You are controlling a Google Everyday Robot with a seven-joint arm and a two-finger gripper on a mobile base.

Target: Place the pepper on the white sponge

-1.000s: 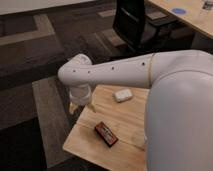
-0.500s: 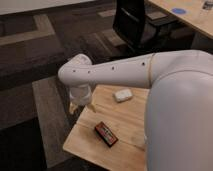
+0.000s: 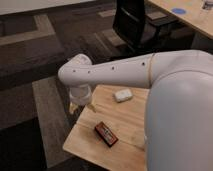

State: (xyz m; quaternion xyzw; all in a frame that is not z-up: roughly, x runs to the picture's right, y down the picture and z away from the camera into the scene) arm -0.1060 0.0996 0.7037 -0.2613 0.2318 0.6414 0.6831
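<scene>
My gripper (image 3: pixel 82 106) hangs below the white wrist at the table's far left corner, pointing down, with its two pale fingertips apart and nothing visible between them. The pepper does not show; the arm and wrist cover that corner. The white sponge (image 3: pixel 122 94) lies on the wooden table (image 3: pixel 127 117) near its far edge, a little to the right of the gripper. My white arm (image 3: pixel 120 72) stretches across the view from the right, above the sponge.
A flat red-and-black box (image 3: pixel 106 134) lies on the table nearer the front, below and right of the gripper. A black office chair (image 3: pixel 137 22) stands behind the table. Dark patterned carpet lies to the left of the table's edge.
</scene>
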